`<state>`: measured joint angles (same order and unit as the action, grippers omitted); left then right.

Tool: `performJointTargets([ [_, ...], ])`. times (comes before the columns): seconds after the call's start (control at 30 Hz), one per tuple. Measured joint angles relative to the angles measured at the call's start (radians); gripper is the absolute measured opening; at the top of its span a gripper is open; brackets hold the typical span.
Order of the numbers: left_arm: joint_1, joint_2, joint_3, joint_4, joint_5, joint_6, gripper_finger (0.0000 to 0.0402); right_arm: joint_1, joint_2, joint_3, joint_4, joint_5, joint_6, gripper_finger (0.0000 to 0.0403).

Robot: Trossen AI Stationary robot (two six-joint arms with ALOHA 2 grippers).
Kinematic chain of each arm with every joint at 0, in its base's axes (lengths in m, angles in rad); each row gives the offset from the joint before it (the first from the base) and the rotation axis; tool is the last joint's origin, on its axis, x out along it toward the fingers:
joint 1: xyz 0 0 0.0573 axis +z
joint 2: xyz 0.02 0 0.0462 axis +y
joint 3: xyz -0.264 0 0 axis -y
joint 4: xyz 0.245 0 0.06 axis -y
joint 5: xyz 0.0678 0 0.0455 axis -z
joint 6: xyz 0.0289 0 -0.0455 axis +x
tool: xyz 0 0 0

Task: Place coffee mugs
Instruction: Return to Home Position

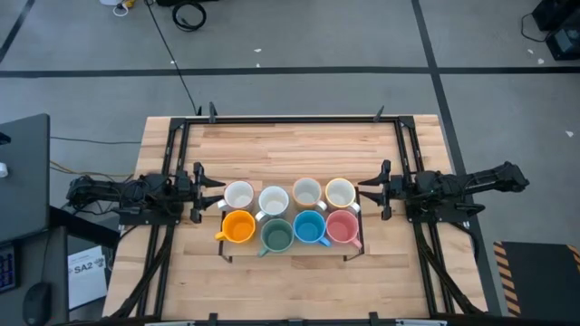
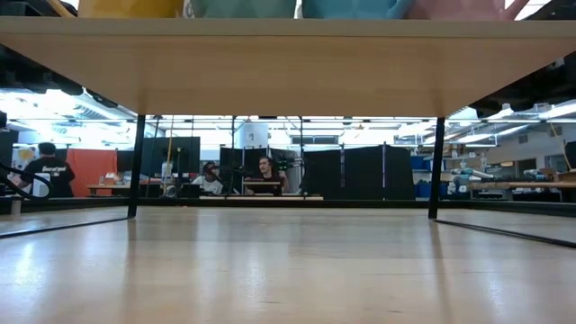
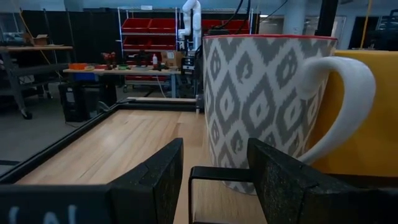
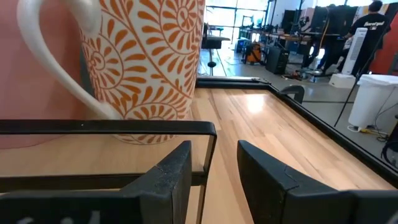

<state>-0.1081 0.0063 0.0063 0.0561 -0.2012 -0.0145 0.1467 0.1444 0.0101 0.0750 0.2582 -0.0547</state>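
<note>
Eight mugs stand upright in two rows on a low raised wooden shelf [image 1: 288, 253] at mid-table. The far row holds white mugs: [image 1: 238, 196], [image 1: 274, 200], [image 1: 307, 192], [image 1: 340, 192]. In the near row stand the orange mug [image 1: 238, 226], dark green mug [image 1: 276, 237], blue mug [image 1: 310, 227] and pink mug [image 1: 342, 227]. My left gripper [image 1: 220, 196] is open, level, just left of the grey-patterned white mug [image 3: 261, 99]. My right gripper [image 1: 363, 195] is open, just right of the orange-swirl white mug [image 4: 149, 56]. Neither touches a mug.
The shelf [image 2: 288, 63] stands on thin black legs [image 2: 135, 166], and a black rail [image 3: 211, 172] [image 4: 106, 127] runs along each end in front of my fingers. A black frame [image 1: 290, 119] edges the table. Bare wood lies far of and near the shelf.
</note>
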Motion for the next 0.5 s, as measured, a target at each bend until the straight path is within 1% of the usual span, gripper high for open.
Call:
performJointTargets([
  [0.5, 0.0, 0.0, -0.001, 0.038, -0.001, 0.0, 0.0185, 0.0, 0.0, 0.0, 0.003, 0.002, 0.0, 0.0135],
])
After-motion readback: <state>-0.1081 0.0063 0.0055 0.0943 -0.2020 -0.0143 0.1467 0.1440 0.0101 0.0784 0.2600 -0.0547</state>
